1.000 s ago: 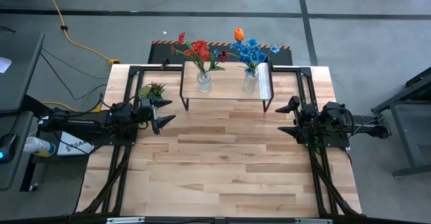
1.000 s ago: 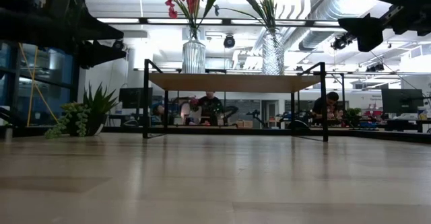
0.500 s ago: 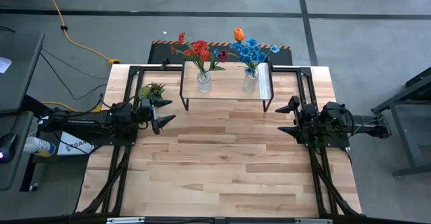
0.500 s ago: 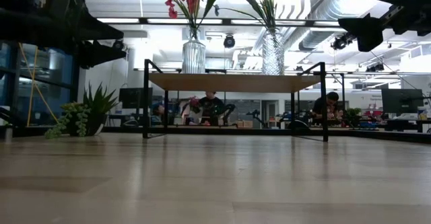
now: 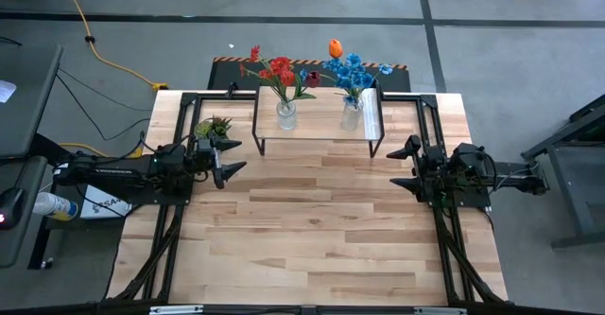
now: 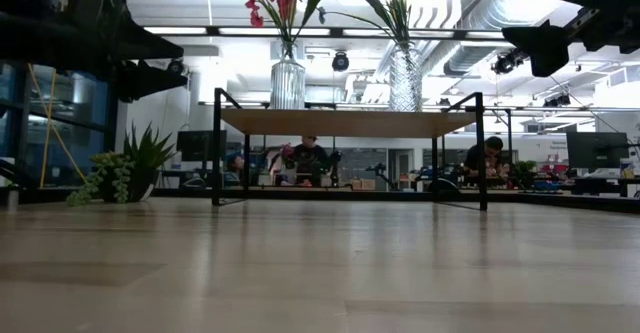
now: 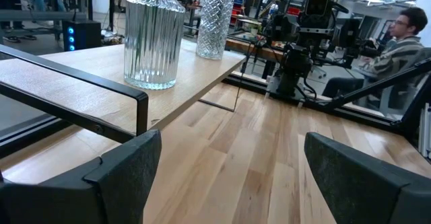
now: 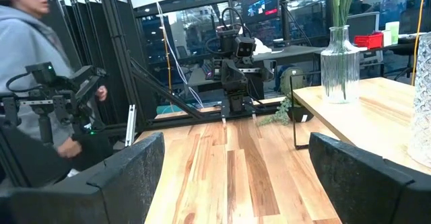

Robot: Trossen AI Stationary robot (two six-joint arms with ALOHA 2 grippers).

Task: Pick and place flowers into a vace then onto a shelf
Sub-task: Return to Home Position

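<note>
Two clear glass vases stand on the low wooden shelf [image 5: 317, 124] at the table's far side. The left vase [image 5: 285, 114] holds the red flowers [image 5: 277, 69]; the right vase [image 5: 351, 115] holds the blue flowers [image 5: 352, 71] and the orange tulip [image 5: 335, 47]. Both vases show in the low view as the ribbed vase [image 6: 287, 82] and the cut-glass vase [image 6: 405, 77], and in the left wrist view [image 7: 153, 35]. My left gripper [image 5: 229, 160] hangs open above the table's left side, near the shelf's left leg. My right gripper [image 5: 405, 166] hangs open on the right side, apart from the shelf.
A small green potted plant [image 5: 214, 126] stands at the table's far left, just beyond my left gripper. Black frame rails [image 5: 180, 97] run along the table's edges. Bare wooden tabletop [image 5: 312, 230] lies between the arms and toward the near edge. People sit in the room beyond.
</note>
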